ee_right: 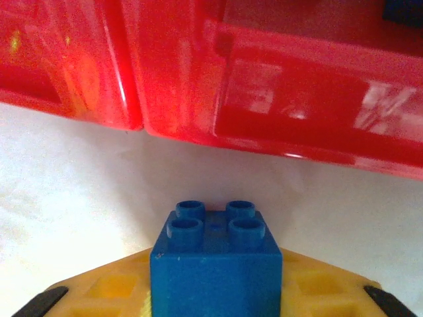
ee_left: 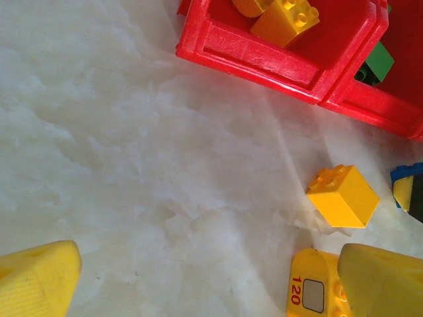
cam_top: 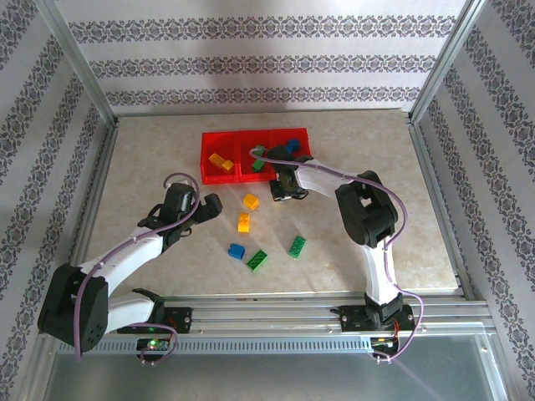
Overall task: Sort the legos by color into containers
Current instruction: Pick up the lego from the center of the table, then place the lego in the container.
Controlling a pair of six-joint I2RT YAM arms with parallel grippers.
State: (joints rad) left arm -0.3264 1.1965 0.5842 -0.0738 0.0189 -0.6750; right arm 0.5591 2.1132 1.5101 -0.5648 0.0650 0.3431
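Three joined red containers (cam_top: 219,142) stand at the back of the table. The left one holds yellow legos (cam_top: 220,162), the middle one two green legos (cam_top: 258,154), the right one blue. My right gripper (cam_top: 280,192) sits just in front of the bins, shut on a blue lego (ee_right: 217,264) whose studs face the red wall (ee_right: 284,112). The left gripper (ee_left: 208,290) hangs open over bare table. A printed yellow lego (ee_left: 312,290) lies at its right finger (ee_left: 383,281), and a plain yellow lego (ee_left: 342,196) lies beyond that.
Loose legos lie mid-table: yellow (cam_top: 250,200), orange-yellow (cam_top: 243,222), blue (cam_top: 236,250) and two green (cam_top: 257,260) (cam_top: 298,246). Aluminium frame posts (cam_top: 100,100) edge the table on both sides. A rail (cam_top: 276,316) runs along the near edge.
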